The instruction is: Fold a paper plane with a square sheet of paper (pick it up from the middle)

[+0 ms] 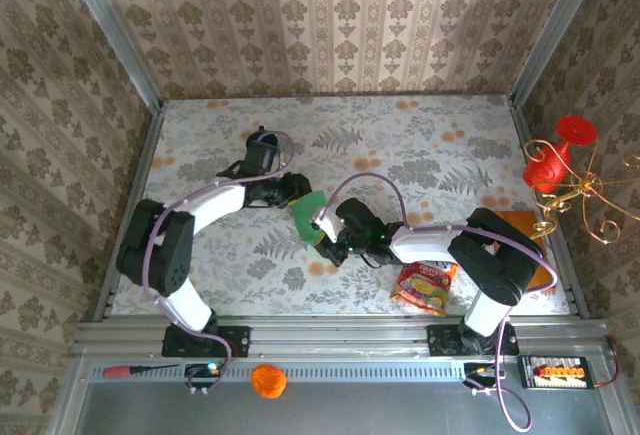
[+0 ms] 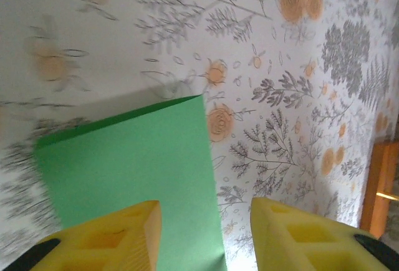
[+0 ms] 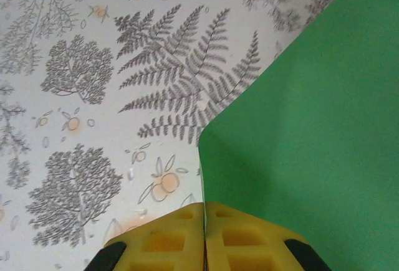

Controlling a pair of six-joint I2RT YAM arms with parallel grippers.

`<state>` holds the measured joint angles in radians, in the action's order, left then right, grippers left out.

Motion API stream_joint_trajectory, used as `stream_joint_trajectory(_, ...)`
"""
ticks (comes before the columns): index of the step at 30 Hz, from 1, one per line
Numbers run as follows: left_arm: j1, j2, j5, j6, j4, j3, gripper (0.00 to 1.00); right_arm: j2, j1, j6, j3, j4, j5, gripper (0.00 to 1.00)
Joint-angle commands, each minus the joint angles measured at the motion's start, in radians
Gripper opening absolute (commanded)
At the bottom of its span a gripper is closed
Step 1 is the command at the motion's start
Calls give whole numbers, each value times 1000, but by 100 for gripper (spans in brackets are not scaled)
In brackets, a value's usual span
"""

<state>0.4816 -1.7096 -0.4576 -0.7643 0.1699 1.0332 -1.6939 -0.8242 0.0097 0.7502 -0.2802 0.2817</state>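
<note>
The bright-green square sheet of paper (image 1: pixel 308 212) sits mid-table between my two grippers. My left gripper (image 1: pixel 293 191) hovers at its far-left side. In the left wrist view that gripper (image 2: pixel 204 212) is open, its yellow fingers (image 2: pixel 121 237) apart, with the sheet (image 2: pixel 131 159) running under the left finger and its right edge lying in the gap. My right gripper (image 1: pixel 326 232) is at the sheet's near edge. In the right wrist view it (image 3: pixel 204 207) is shut, the pads pinching the edge of the sheet (image 3: pixel 312 109), which rises to the right.
A colourful snack packet (image 1: pixel 425 287) lies near the right arm's base. An orange-brown board (image 1: pixel 525 230) sits at the right edge, also in the left wrist view (image 2: pixel 381 184). A red and gold ornament (image 1: pixel 555 160) stands at the right wall. An orange ball (image 1: pixel 268 381) rests on the front rail.
</note>
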Motion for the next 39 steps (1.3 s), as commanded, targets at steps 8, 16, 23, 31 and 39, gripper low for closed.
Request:
stream_joint_trajectory(8, 78, -191, 36, 66, 131, 127, 27, -19, 13, 121, 22, 29, 70, 9)
stream_joint_trajectory(16, 78, -248, 47, 82, 154, 145, 20, -13, 28, 156, 7, 13, 54, 9)
stream_joint_trajectory(23, 79, -271, 43, 90, 156, 144, 18, -12, 46, 231, 18, 30, -32, 9)
stream_joint_trajectory(31, 78, -258, 29, 105, 155, 150, 17, -33, 54, 274, 26, 64, -183, 9)
stream_joint_trajectory(39, 72, -239, 7, 103, 153, 162, 18, -59, 53, 286, 29, 58, -209, 9)
